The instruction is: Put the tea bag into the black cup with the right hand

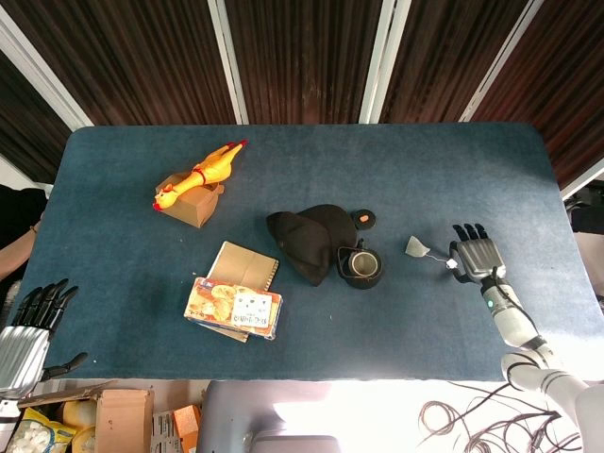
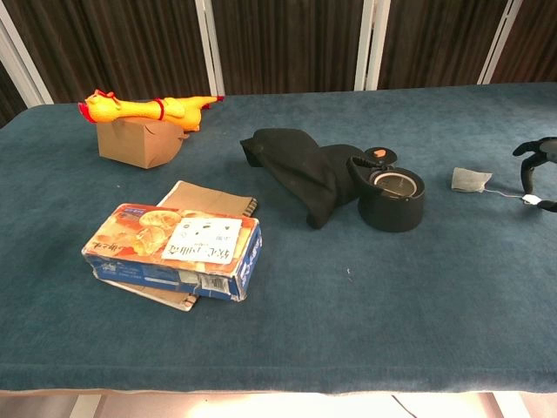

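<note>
The tea bag (image 1: 416, 247) (image 2: 470, 179) lies flat on the blue table, right of the black cup (image 1: 360, 265) (image 2: 392, 198). Its string runs right to a small white tag (image 1: 452, 267) (image 2: 532, 201). My right hand (image 1: 475, 253) (image 2: 537, 162) is just right of the tea bag, low over the table. My right thumb and index finger pinch the tag. The cup stands upright, its mouth facing up. My left hand (image 1: 33, 321) hangs off the table's near left corner, fingers spread, holding nothing.
A black cloth (image 1: 307, 241) lies against the cup's left side, and a small black lid with an orange dot (image 1: 363, 220) sits behind the cup. Further left are a snack box on a notebook (image 1: 233, 309) and a rubber chicken on a cardboard box (image 1: 193, 184).
</note>
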Robot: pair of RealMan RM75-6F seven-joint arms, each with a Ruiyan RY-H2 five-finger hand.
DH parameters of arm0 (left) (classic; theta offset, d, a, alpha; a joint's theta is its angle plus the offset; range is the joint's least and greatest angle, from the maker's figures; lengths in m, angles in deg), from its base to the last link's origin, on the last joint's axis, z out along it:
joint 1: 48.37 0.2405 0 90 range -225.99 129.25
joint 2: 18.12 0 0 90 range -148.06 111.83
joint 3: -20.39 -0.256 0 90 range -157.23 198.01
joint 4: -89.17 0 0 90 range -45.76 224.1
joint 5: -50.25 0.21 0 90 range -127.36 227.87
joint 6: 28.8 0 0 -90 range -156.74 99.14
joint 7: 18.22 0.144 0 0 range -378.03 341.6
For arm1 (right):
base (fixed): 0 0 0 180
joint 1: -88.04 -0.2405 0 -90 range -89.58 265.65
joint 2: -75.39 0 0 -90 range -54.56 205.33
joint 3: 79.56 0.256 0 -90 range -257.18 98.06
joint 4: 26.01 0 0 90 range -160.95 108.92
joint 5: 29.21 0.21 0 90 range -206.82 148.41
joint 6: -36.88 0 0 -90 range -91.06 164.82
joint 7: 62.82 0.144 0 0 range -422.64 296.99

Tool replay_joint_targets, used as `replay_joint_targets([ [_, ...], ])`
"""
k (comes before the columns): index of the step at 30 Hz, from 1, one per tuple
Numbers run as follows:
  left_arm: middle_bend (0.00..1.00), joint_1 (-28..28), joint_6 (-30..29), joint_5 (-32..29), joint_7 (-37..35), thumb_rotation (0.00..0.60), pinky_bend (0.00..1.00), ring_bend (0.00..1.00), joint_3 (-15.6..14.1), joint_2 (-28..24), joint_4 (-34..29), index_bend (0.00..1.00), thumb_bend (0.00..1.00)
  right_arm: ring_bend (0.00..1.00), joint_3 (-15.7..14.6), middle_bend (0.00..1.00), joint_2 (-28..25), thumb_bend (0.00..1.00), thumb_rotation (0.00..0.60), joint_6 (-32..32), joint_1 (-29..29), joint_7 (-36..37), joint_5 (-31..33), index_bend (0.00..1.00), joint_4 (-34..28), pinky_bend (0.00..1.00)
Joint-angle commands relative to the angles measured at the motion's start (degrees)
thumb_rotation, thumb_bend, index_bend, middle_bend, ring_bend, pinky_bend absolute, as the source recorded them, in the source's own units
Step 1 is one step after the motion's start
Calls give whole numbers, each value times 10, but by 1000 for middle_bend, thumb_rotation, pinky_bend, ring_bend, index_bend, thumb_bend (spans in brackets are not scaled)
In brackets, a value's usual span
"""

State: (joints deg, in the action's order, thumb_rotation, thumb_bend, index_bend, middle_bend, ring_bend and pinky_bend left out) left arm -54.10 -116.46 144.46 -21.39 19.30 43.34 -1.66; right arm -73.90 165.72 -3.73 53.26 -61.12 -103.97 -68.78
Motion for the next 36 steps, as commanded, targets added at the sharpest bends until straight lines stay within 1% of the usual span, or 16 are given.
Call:
replay_joint_targets([
  [1,0,0,0,1,0,600,68,0,0,0,1,0,21,0,0,46,0,307,600,0,0,1,0,460,-1,0],
  [12,0,0,-1,1,0,600,68,0,0,0,0,0,21,0,0,45,3,307,600,1,0,2,0,465,4,0],
  [26,0,0,0,0,-1,600,68,0,0,-1,0,0,21,0,1,46,13,306,600,-1,0,4,0,557,17,0],
  [36,0,-1,0,0,-4,600,68,0,0,-2,0,0,21,0,3,45,9,307,600,-4,0,5,-1,566,11,0],
])
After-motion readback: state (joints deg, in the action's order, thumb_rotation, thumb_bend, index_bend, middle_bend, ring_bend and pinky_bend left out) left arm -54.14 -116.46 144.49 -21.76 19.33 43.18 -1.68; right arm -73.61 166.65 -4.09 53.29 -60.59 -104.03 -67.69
